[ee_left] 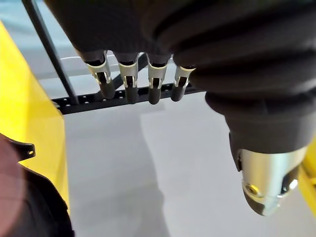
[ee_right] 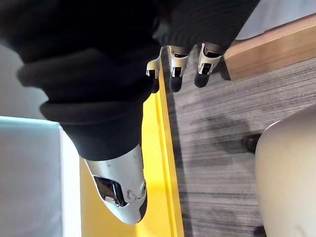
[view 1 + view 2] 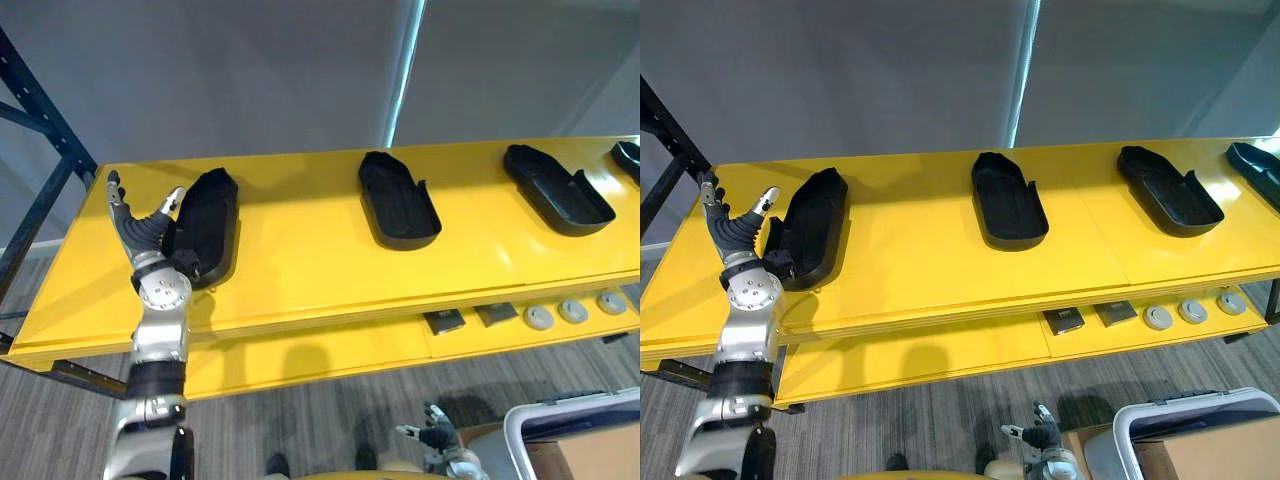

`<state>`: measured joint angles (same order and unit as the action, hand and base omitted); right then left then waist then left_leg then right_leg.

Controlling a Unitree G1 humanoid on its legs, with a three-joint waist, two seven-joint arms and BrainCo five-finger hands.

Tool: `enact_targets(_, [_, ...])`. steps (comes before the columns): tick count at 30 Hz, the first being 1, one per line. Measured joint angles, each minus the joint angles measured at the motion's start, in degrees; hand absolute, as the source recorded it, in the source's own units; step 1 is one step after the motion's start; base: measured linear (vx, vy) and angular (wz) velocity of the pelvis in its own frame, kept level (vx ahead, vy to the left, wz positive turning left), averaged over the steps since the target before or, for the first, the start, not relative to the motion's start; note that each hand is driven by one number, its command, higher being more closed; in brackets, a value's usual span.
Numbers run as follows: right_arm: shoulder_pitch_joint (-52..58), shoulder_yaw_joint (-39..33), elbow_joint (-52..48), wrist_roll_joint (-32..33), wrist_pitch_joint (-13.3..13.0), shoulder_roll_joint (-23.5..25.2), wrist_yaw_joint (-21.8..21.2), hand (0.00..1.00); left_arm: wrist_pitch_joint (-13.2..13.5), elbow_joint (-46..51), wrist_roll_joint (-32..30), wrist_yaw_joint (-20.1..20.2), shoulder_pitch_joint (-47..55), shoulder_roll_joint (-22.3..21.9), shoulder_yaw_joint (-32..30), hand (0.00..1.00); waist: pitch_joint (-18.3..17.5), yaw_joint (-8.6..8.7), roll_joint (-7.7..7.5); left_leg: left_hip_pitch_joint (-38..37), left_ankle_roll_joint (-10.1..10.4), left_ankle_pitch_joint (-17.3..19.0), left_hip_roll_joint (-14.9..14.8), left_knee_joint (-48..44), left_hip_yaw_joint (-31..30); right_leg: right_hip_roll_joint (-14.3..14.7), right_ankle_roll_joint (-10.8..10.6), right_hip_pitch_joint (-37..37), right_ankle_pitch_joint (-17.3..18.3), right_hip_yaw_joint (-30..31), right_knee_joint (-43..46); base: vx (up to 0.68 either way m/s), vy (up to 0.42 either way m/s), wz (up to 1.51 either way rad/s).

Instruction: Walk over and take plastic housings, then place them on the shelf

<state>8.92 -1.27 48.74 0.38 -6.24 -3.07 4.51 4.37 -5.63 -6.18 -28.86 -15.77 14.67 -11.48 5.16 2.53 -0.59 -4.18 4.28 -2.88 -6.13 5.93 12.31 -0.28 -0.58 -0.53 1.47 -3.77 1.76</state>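
Several black plastic housings lie on the yellow top shelf [image 3: 300, 285]: one at the left [image 3: 208, 225], one in the middle [image 3: 398, 200], one at the right [image 3: 556, 188], and a further one cut off at the far right edge [image 3: 630, 158]. My left hand [image 3: 140, 228] is raised beside the left housing's left side, its fingers straight and spread, nothing held. In the left wrist view my left hand's fingers [image 1: 129, 81] point past the shelf edge, with the dark housing [image 1: 24, 202] beside them. My right hand [image 3: 436, 436] hangs low near the floor, its fingers relaxed and holding nothing.
A lower yellow shelf [image 3: 330, 350] carries two dark square parts [image 3: 443, 321] and three grey discs [image 3: 573, 311]. A dark blue rack upright [image 3: 40, 120] stands at the left. A white-rimmed bin [image 3: 560, 425] with cardboard inside sits on the floor at the lower right.
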Motion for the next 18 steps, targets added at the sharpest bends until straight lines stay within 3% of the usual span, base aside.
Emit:
enact_targets(1, [0.0,0.0,0.0,0.0,0.0,0.1,0.3,0.00,0.6,4.1,-2.1,0.2,3.3,-1.8,1.2,1.00,0.1,-0.14,0.15,0.0,0.0,0.0,0.0,0.0,-0.1,0.0,0.0,-0.1,0.0,-0.1,0.0,0.00,0.000,0.05])
enact_targets(7, [0.0,-0.4,0.4,-0.3,0.0,0.4,0.4,0.00,3.3,14.1,-8.4,3.9,18.1,-5.9,8.4,1.00,0.2,-0.42,0.11,0.0,0.0,0.0,0.0,0.0,-0.8,-0.1,0.0,-0.3,0.0,-0.8,0.0,-0.01,0.001,0.05])
enact_targets(12, [0.4,-0.4,0.4,-0.5,0.0,0.5,0.5,0.00,4.3,14.1,-10.4,7.9,24.5,-7.7,12.1,1.00,0.1,-1.77,-0.25,0.1,0.0,0.0,0.1,0.0,-0.9,-0.6,-0.9,-0.3,0.5,-0.9,0.0,0.00,0.000,0.00])
enact_targets(18, [0.5,-0.4,0.3,-0.5,0.0,1.3,0.5,0.00,4.7,11.6,-10.6,9.9,26.6,-8.5,13.2,1.00,-0.3,-2.06,-1.24,0.2,0.0,0.0,0.3,0.0,-1.0,-0.9,-0.9,-0.4,0.3,-1.1,0.0,0.02,0.005,0.02])
